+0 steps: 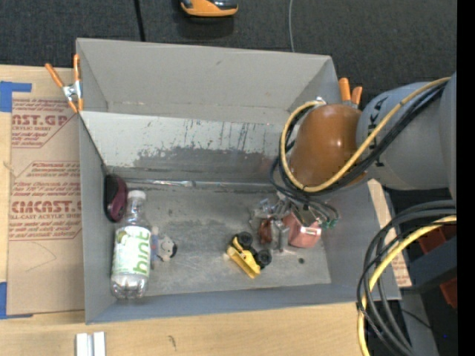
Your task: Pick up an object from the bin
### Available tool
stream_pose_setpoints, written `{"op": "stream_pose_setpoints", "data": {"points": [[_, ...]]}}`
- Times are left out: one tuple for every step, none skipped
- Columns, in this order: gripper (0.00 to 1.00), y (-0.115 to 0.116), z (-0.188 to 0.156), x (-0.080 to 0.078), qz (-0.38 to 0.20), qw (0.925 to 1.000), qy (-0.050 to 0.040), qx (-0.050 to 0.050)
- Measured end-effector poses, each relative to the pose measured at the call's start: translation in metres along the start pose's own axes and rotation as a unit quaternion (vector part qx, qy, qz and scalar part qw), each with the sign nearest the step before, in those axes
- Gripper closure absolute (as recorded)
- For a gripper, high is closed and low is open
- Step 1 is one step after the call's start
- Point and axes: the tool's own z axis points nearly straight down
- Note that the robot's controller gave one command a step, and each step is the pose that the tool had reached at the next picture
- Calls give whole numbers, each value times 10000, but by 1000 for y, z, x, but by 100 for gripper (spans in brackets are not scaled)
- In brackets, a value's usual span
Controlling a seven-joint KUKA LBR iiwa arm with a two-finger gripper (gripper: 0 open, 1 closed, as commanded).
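My gripper (276, 227) is low in the bin's right part, under the arm's orange cover. A pink-red block with a white label (303, 235) lies right beside it on the right. A small reddish-brown piece (265, 230) sits against the gripper's left side; whether it is held is unclear. A yellow and black clip-like thing (246, 258) lies on the floor just in front and to the left of the gripper.
A clear plastic bottle with a green label (131, 254) lies along the left wall. A dark maroon oval thing (115, 197) is behind it, and a small grey piece (166, 249) is to its right. The arm and its cables cover the bin's right rim.
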Motion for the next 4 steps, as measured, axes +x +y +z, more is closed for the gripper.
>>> {"op": "stream_pose_setpoints", "data": {"points": [[100, 1, -4, 0, 0, 10000, 12, -3], [100, 1, -7, -1, 0, 10000, 5, 4], [100, 1, -16, 0, 2, 10000, 18, 1], [100, 1, -22, -1, 4, 10000, 1, 13]]}}
